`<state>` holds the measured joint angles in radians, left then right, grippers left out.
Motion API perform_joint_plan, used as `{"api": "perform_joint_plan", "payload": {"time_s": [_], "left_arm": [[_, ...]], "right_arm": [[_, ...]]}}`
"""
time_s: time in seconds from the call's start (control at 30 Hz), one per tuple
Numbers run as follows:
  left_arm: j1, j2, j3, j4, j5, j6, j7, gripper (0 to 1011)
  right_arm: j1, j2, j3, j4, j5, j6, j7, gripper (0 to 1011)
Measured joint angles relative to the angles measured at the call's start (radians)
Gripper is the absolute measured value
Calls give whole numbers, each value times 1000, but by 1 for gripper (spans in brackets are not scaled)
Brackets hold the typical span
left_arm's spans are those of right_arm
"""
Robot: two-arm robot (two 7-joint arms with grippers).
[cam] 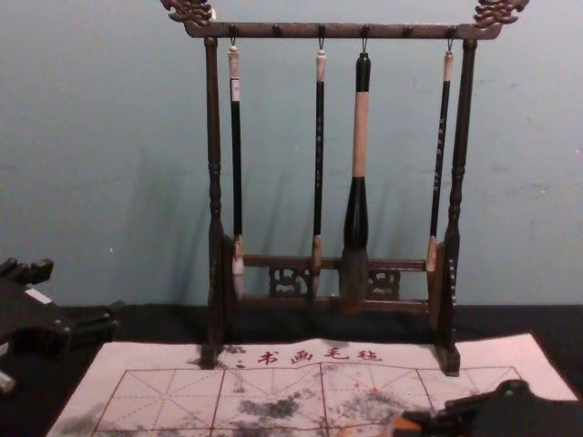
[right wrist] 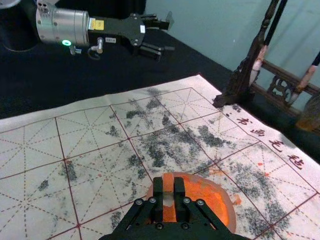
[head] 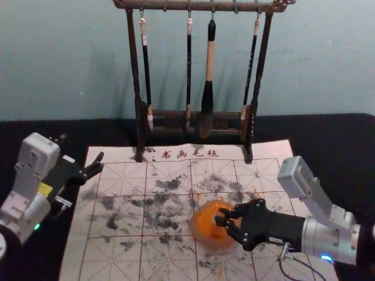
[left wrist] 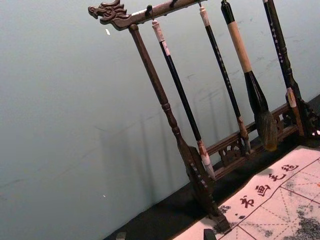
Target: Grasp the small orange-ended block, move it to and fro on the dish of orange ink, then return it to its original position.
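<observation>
Right hand narrow, closed on the small block, holding it over the dish of orange ink, right of centre and well in from the desk's back edge. Can't tell if the block's end touches ink. Left hand parked wide toward the desk's left edge.

I judge the to-and-fro rub is the step in hand. Risks:
- Pressing too hard: dish skids on the mat, or the block twists, since only my fingertips have it.
- Stroke too long: block catches the rim, tips the dish, slops ink.
- Too light or too high: no ink picked up.
- Ink creeping up to the fingers: slick grip, block drops.
- Lifting away fast with a loaded end: drips on the mat during the return.
</observation>
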<state>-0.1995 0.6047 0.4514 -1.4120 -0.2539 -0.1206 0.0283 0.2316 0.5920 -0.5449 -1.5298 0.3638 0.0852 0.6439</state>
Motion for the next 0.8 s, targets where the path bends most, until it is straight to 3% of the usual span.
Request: {"api": "perform_joint_plan", "payload": {"time_s": [0.3,0.8], "left_arm": [[0,0,0,0,0,0,0,1001],[0,0,0,0,0,0,0,1001]], "right_arm": [[31,-19,-22,34,-9,8,-2,87],[71,-46,-29,83,-13,27,-12,87]]}}
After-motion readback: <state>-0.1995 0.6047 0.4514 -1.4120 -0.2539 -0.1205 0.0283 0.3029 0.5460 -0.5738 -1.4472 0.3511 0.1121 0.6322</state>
